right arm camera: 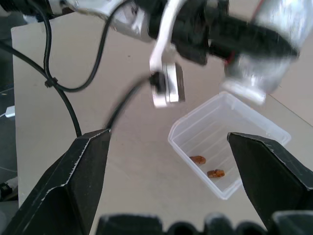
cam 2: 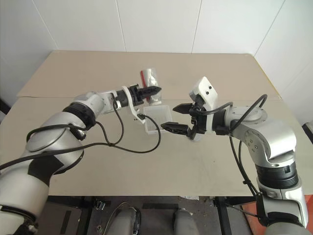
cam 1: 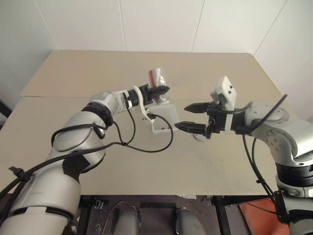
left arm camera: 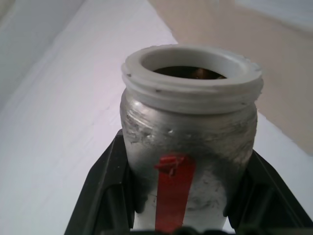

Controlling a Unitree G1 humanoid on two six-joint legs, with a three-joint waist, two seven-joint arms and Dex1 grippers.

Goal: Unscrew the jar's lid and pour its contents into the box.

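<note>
Gripping the jar [left arm camera: 188, 147] in my left tool [cam 1: 157, 92], fingers pinching its silvery body, I am holding it above the box [right arm camera: 222, 142] with the lid off. My right tool [cam 1: 191, 117] is standing spread and empty nearby. Risk: a tilt off the rim would scatter contents onto the surface [cam 1: 73, 73]. Two reddish-brown bits [right arm camera: 207, 166] are lying in the box; more are showing inside the jar's mouth.
</note>
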